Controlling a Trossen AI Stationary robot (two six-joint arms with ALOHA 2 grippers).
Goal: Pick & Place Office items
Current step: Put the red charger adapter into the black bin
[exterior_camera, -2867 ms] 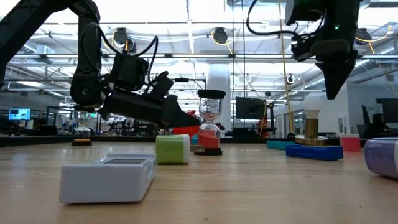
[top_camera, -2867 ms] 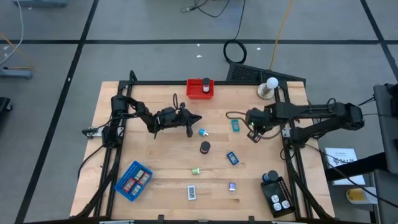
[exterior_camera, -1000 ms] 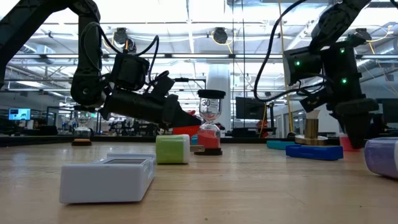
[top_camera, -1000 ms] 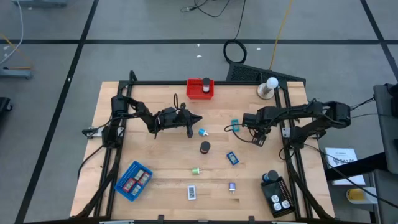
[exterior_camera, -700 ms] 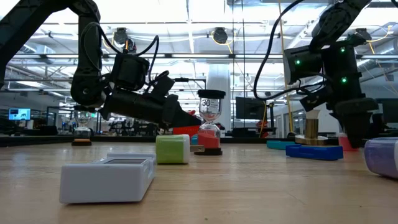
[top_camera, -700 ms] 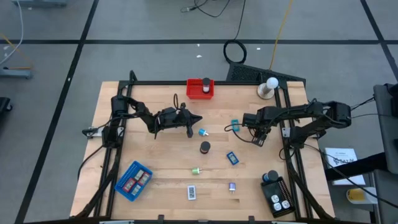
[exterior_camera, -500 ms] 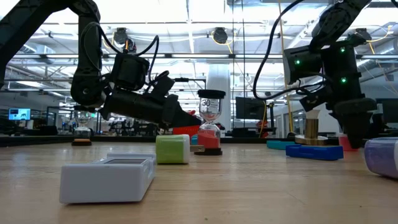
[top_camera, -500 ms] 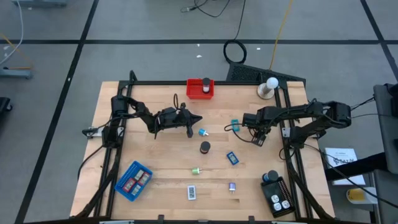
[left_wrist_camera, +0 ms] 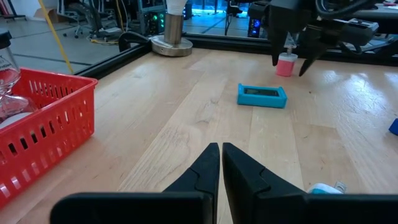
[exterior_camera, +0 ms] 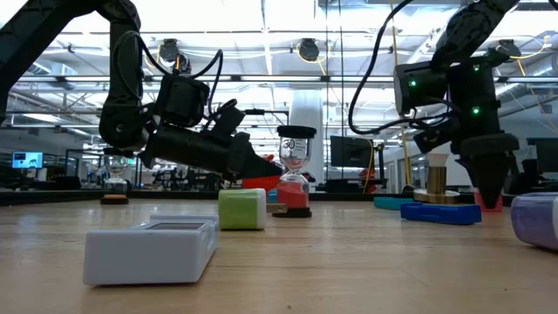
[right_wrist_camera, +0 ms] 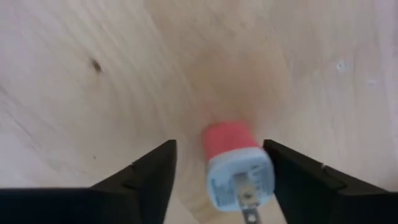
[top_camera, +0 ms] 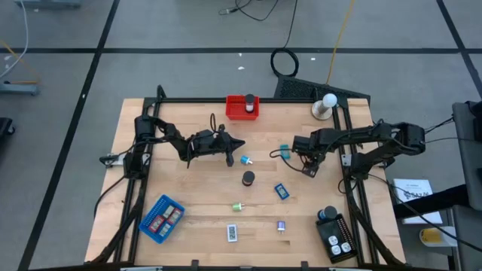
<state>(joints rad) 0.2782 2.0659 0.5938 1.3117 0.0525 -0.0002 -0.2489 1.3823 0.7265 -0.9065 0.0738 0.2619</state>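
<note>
My right gripper [right_wrist_camera: 219, 149] points down, open, at the table's right middle [top_camera: 309, 167]. A small red piece with a pale top [right_wrist_camera: 233, 158] stands on the table between its fingers, close to one of them; it shows again in the left wrist view [left_wrist_camera: 286, 64]. My left gripper [left_wrist_camera: 219, 149] hovers shut and empty over the far middle [top_camera: 239, 143]. Lying loose on the table are a teal block [top_camera: 285, 151], a light-blue piece [top_camera: 245, 159], a black cylinder [top_camera: 248, 178], a blue block [top_camera: 281, 191], a green bit [top_camera: 237, 206], a purple bit [top_camera: 281, 225] and a white-labelled rectangle [top_camera: 232, 232]. My right gripper comes from above with one finger on each side of the red piece's pale top [right_wrist_camera: 242, 177]. The piece stands upright on the table. Whether the nearer finger [right_wrist_camera: 292, 174] touches it, I cannot tell.
A red tray [top_camera: 242, 107] with an hourglass stands at the far edge. A blue tray [top_camera: 162, 218] is near left and a black tray [top_camera: 335, 237] near right. A white ball on a stand [top_camera: 325, 105] sits far right. Bare wood lies left of the blue tray.
My right gripper has come down low over the red piece, which stands on the table.
</note>
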